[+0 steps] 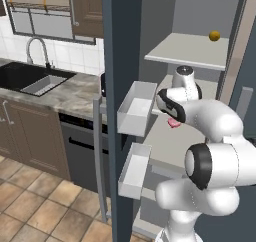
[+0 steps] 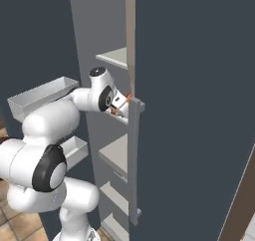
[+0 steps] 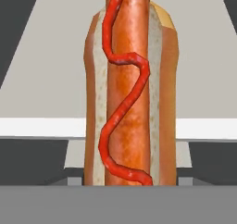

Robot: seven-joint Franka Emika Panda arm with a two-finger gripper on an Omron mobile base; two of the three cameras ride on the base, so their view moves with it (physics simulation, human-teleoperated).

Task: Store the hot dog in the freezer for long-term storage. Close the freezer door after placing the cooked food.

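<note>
Filling the hand view, the hot dog [image 3: 129, 89] sits clamped lengthwise in the gripper [image 2: 119, 103] (ketchup squiggle up), held above a pale shelf's [image 3: 41, 79] front edge inside the freezer [image 1: 200, 51], presumably ready for setting down.

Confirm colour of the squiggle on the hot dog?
Red, a wavy line along the sausage on the hot dog. Hand view shows it best.
</note>
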